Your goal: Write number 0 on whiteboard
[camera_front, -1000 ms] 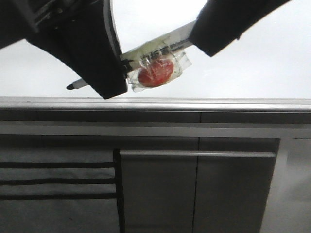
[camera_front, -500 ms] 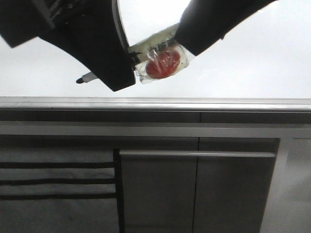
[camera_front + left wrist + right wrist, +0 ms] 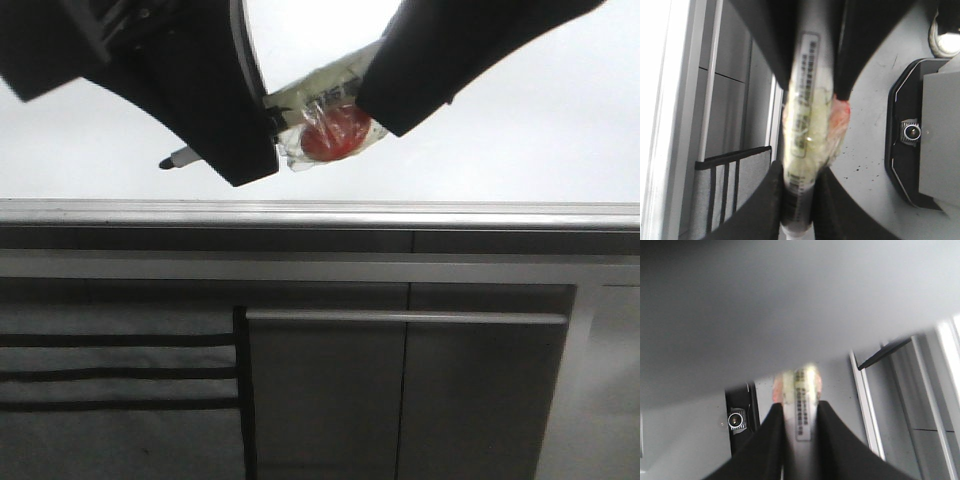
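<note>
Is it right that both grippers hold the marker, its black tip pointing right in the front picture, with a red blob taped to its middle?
Not quite: in the front view the marker has its black tip pointing left, poking out past the left gripper. The rest holds: the right gripper also grips it, and the red blob sits under clear tape at its middle.

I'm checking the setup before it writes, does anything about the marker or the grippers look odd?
Yes. The marker has crumpled clear tape holding a red blob around its barrel. Both the left gripper and the right gripper grip the marker at once, in front of the whiteboard, which shows no drawn mark.
</note>
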`<state>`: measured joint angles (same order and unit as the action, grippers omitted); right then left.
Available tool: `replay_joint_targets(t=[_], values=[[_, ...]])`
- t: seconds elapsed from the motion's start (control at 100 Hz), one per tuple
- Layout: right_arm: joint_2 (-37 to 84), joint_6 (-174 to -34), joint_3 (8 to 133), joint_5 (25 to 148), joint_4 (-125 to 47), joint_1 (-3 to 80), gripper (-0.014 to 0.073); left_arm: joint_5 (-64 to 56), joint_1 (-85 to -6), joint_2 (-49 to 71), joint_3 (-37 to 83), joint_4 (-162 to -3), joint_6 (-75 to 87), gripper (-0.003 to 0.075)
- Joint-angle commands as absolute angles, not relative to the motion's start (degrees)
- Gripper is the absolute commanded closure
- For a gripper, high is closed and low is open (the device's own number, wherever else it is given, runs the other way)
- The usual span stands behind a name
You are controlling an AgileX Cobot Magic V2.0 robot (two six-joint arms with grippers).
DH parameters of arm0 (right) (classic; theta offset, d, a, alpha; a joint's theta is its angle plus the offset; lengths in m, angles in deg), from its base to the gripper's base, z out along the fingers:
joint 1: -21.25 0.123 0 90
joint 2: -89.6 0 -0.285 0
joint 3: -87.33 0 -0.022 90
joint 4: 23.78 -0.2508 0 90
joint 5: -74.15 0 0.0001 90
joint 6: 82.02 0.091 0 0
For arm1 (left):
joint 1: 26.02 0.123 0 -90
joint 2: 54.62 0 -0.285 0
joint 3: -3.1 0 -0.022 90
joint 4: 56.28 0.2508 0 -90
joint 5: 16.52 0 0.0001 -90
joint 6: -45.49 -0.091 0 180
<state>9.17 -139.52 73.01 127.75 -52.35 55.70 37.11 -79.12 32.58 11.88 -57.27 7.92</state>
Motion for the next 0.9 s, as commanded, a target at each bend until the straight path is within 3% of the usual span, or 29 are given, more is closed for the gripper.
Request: replay_joint_targets(t=[0.0, 0.12, 0.19, 0.36, 0.46, 0.68, 0.89], values=[[10.3, -139.9, 74.8, 125.7, -54.0, 55.6, 0.0584, 34.8, -79.6, 30.7, 10.0, -58.3, 8.7, 0.0740], [10.3, -139.9, 74.8, 125.7, -54.0, 55.6, 0.0609, 34.7, -79.6, 30.7, 10.0, -58.2, 8.7, 0.0738], [10.3, -139.9, 74.8, 125.7, -54.0, 55.6, 0.0609, 34.7, -79.6, 30.7, 10.0, -58.2, 8.7, 0.0698], [10.7, -139.9, 74.8, 125.3, -55.3, 55.6, 0.0609, 33.4, -79.4, 30.6, 10.0, -58.2, 12.4, 0.0381], [12.5, -139.9, 74.8, 124.3, -57.3, 54.8, 0.0609, 31.1, -78.3, 28.6, 10.2, -58.3, 17.7, 0.0280], [19.4, -139.9, 71.1, 124.2, -61.8, 46.3, 0.0609, 24.1, -72.7, 19.0, 15.0, -58.4, 25.7, 0.0279], [27.7, -129.5, 63.2, 116.5, -70.5, 32.7, 0.0609, 18.3, -58.6, 7.4, 23.1, -58.4, 41.3, 0.0279]])
